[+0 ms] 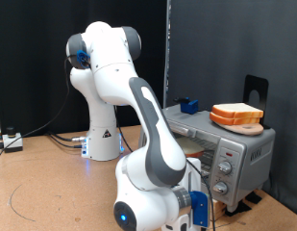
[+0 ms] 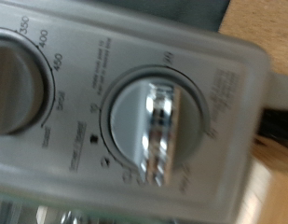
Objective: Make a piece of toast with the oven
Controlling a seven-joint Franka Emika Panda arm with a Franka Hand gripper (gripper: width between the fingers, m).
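Note:
The silver oven (image 1: 246, 146) stands at the exterior view's right, its knob panel (image 1: 223, 168) facing the arm. My gripper (image 1: 199, 204) hangs low right in front of that panel, and its fingers are hidden by the hand. The wrist view shows no fingers, only a very close, blurred round silver knob (image 2: 153, 131) with a second knob (image 2: 15, 79) beside it on the grey panel. A brownish shape (image 1: 192, 148) shows behind the oven's glass; I cannot tell whether it is the piece of toast. A thicker stack of bread slices (image 1: 236, 115) lies on the oven's top.
A blue object (image 1: 190, 104) sits on top of the oven near a black stand (image 1: 256, 91). The arm's white base (image 1: 103, 140) stands on the wooden table (image 1: 42, 183), with cables and a small box (image 1: 12, 141) at the exterior view's left.

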